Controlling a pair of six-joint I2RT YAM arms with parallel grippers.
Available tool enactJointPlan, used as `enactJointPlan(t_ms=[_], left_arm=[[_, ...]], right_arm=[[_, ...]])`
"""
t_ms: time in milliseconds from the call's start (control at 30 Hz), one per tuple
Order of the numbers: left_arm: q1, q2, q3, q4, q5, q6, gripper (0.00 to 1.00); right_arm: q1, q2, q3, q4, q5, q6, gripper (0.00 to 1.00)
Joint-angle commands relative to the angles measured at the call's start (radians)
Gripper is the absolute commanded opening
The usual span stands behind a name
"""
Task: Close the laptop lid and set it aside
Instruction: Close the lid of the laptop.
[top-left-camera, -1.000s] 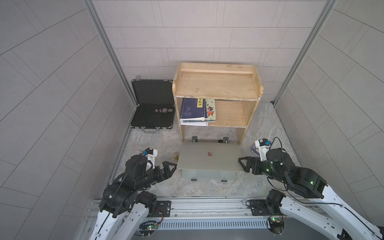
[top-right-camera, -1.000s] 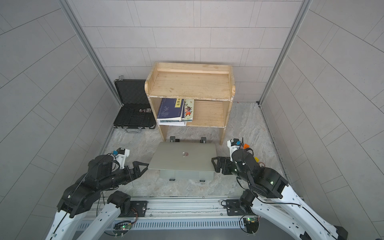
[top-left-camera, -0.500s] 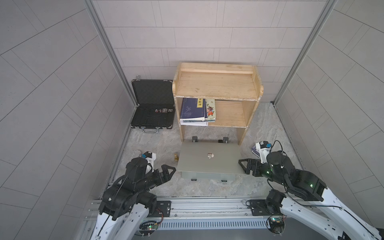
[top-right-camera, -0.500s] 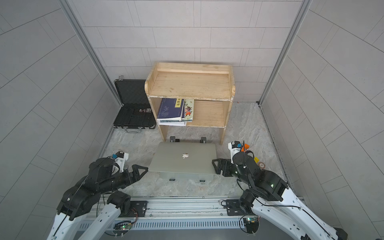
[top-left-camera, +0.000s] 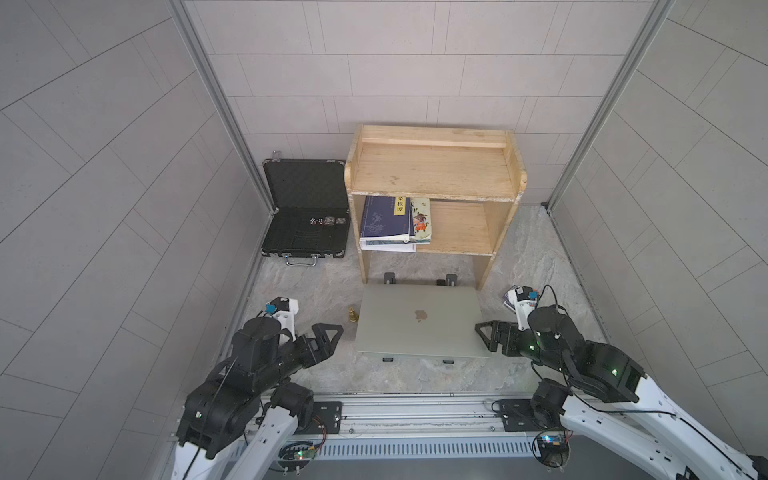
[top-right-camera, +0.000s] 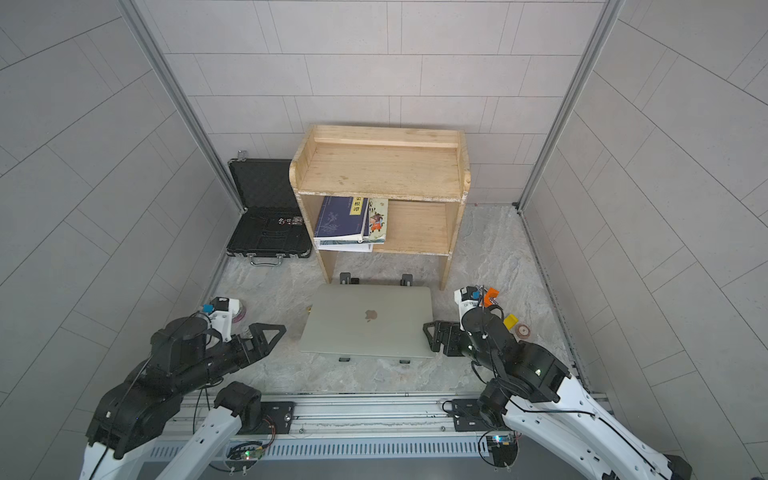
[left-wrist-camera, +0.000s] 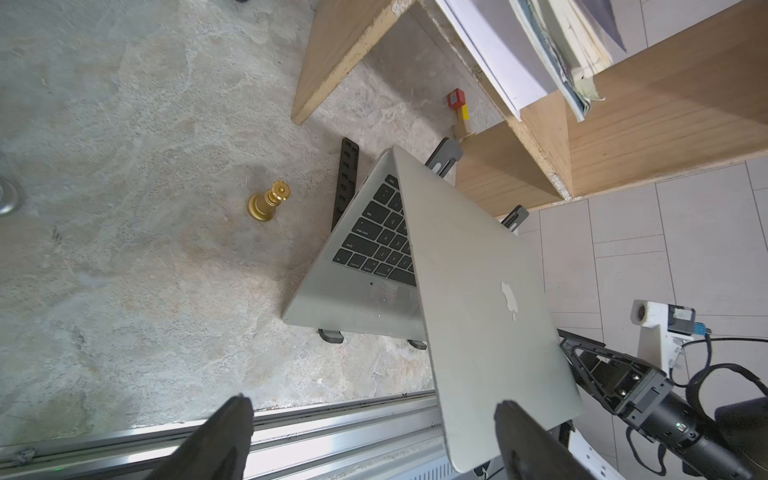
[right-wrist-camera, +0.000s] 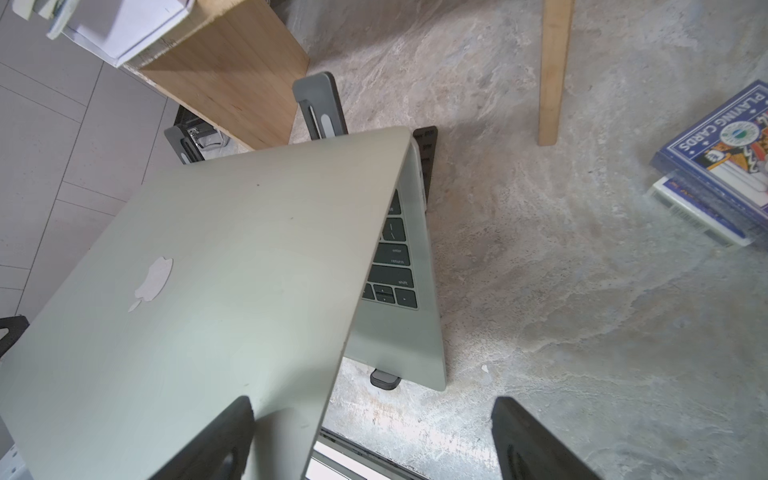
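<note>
Directly between wide-spread left gripper (top-left-camera: 330, 343) and wide-spread right gripper (top-left-camera: 484, 338), laptop lid (top-left-camera: 419, 322), ajar.

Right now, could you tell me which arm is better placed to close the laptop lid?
Right: the right gripper, open, sits at the laptop lid edge; the left gripper stands farther off.

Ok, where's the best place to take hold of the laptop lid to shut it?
Probably the laptop lid by its free front edge near the right corner, coming from the right: it stands half lowered, hinged toward the wooden shelf, and the open right gripper sits beside that corner.
</note>
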Motion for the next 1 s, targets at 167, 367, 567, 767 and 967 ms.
enactJointPlan(t_ms=[167,367,567,767,967], left_arm=[[-0.004,0.037,-0.079,0.065,0.095,-0.014,0.91],[-0.004,0.033,-0.146,0.093,0.148,-0.016,0.9],[-0.004,0.014,-0.2,0.107,0.162,-0.014,0.9],[-0.004,0.017,-0.212,0.118,0.157,-0.018,0.89],[-0.009,-0.003,-0.281,0.213,0.162,-0.125,0.85]], right_arm=[[0.007,0.004,-0.052,-0.027,-0.017,0.0,0.93],[0.009,0.01,-0.087,-0.007,-0.019,0.006,0.93],[0.009,0.006,-0.125,0.006,-0.019,0.011,0.93],[0.009,0.012,-0.15,0.028,-0.02,0.018,0.93],[0.009,0.018,-0.162,0.044,-0.01,0.014,0.94]])
